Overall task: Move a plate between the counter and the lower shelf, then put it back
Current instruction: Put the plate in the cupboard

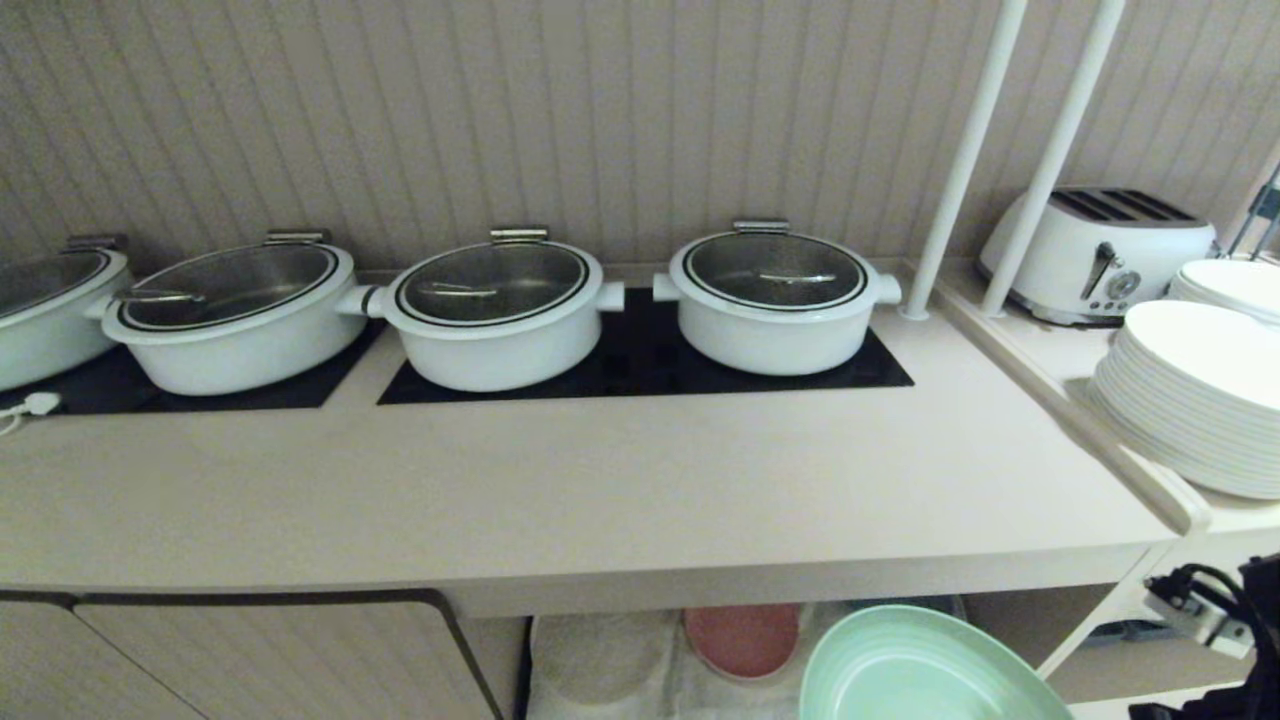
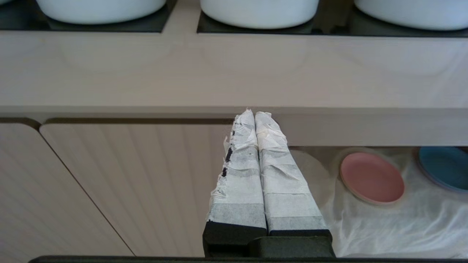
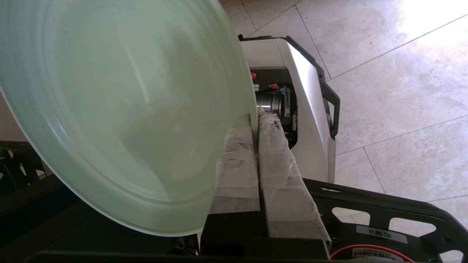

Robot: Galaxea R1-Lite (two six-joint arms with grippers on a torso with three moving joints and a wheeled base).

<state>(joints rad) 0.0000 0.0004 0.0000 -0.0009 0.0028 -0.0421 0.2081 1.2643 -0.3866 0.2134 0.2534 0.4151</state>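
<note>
Long smooth beige counter (image 1: 600, 490) with black glass hob panels (image 1: 640, 372) along its back edge, four white round lidded pots (image 1: 772, 298) on them. Narrower side ledge (image 1: 1080, 415) off the counter's right end carries a white toaster (image 1: 1095, 255) at the back and a stack of large white plates (image 1: 1195, 400) nearer the front edge. Below the counter's front edge, lower shelf (image 2: 384, 219) recess, floor draped in wrinkled off-white cloth; small round pink plate (image 2: 372, 178) on the cloth toward the front, round dark blue plate (image 2: 444, 167) beside it, apart. Small round pale mint-green plastic plate (image 1: 915, 665) is off both surfaces, held tilted in air just in front of the shelf opening, below the counter's front edge toward its right end. Right gripper (image 3: 257, 122) paper-wrapped fingers pinched tight on the green plate's rim. Left gripper (image 2: 254, 114) fingers pressed together, holding nothing, in front of the cupboard door under the counter edge. Small white label on right wrist mount, writing unreadable.
</note>
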